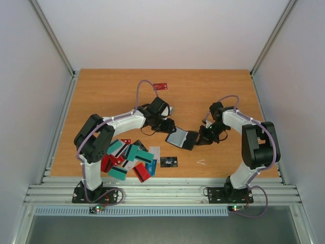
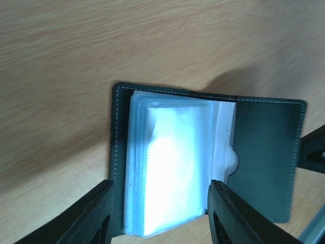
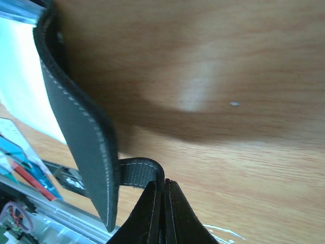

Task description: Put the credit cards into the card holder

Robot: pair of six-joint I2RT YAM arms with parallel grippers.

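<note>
**At mid-desk, holder open between both arms**

By the left arm's base, well apart from the holder (image 1: 182, 138), lies a heap of teal, red and black cards (image 1: 129, 157), partly hidden by that arm. A black printed card (image 1: 169, 161) lies beside it, and a red card (image 1: 160, 86) lies alone at the far side of the desk (image 1: 111, 91). The holder is black with pale stitching and clear sleeves (image 2: 172, 168). The right fingers (image 3: 152, 213) pinch its strap (image 3: 139, 173) tight. The left fingers (image 2: 91, 213) stand half apart astride the sleeves; contact unclear.

Open card holder (image 1: 183, 138) mid-table, hemmed by the left gripper (image 1: 170, 129) at ten o'clock and the right gripper (image 1: 200, 138) at three. Credit cards (image 1: 129, 157) crowd eight o'clock. Bare table (image 1: 213, 89) toward twelve gives passage.
</note>
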